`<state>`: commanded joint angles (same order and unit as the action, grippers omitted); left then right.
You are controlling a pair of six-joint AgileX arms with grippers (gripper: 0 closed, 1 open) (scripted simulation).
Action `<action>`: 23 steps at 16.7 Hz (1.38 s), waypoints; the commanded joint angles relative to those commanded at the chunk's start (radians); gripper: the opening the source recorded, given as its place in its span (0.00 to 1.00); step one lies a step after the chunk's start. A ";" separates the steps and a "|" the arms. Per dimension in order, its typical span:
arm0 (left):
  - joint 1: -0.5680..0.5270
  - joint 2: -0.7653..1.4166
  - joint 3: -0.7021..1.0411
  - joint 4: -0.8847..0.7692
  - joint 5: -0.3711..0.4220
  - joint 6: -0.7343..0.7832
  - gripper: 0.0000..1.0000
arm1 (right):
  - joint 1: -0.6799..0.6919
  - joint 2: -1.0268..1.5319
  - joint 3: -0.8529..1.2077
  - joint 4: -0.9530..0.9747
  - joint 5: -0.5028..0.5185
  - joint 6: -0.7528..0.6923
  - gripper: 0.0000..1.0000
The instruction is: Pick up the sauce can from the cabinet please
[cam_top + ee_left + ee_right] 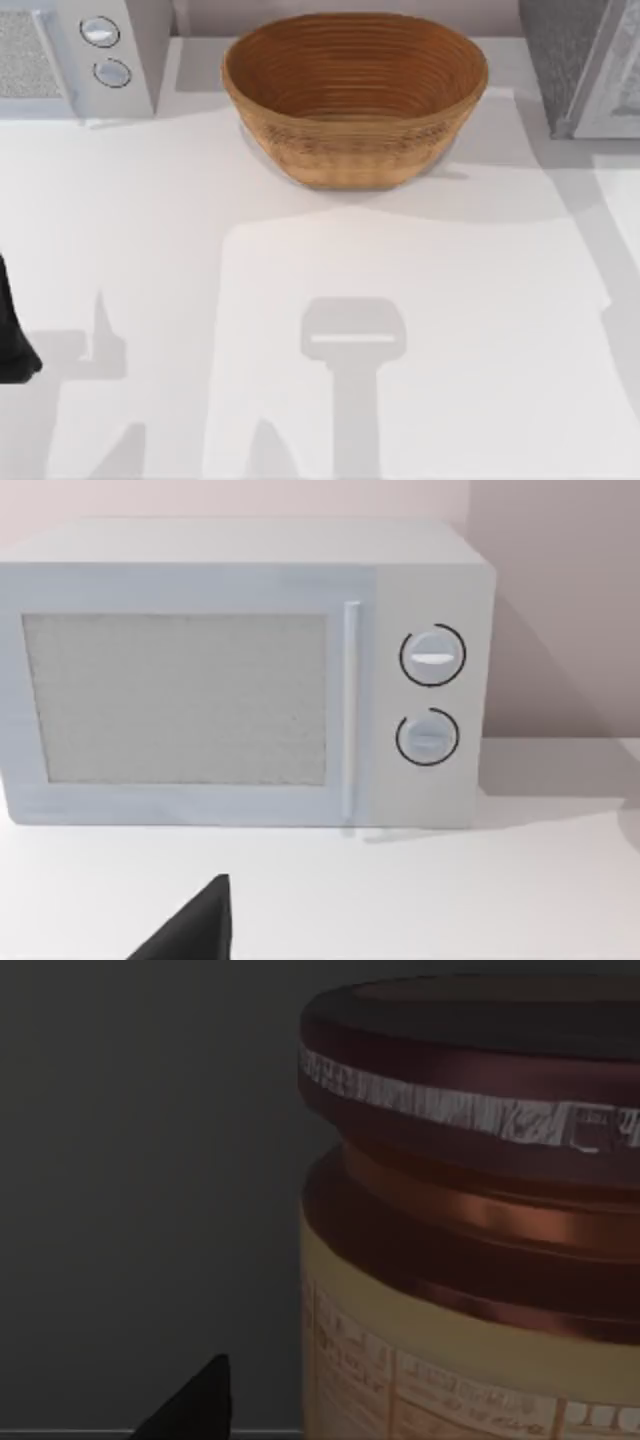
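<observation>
While my right gripper (190, 1405) sat close by the can (470, 1220), seemingly inside the dim cabinet, I couldn't tell its grip.

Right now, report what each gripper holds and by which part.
Cannot be told. The sauce can looms close in the right wrist view, but no grip on it shows.

Closed white microwave (245, 675) on the table (420, 900); two round dials (432, 656)
</observation>
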<state>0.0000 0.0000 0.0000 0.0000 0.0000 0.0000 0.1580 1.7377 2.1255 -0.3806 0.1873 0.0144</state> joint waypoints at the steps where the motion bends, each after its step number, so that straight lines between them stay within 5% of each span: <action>1: 0.000 0.000 0.000 0.000 0.000 0.000 1.00 | -0.004 0.032 0.040 -0.008 -0.004 0.000 1.00; 10: 0.000 0.000 0.000 0.000 0.000 0.000 1.00 | -0.021 0.157 0.196 -0.039 -0.019 0.000 1.00; 23: 0.000 0.000 0.000 0.000 0.000 0.000 1.00 | -0.021 0.157 0.196 -0.039 -0.019 0.000 0.02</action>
<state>0.0000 0.0000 0.0000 0.0000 0.0000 0.0000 0.1370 1.8948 2.3219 -0.4199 0.1681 0.0140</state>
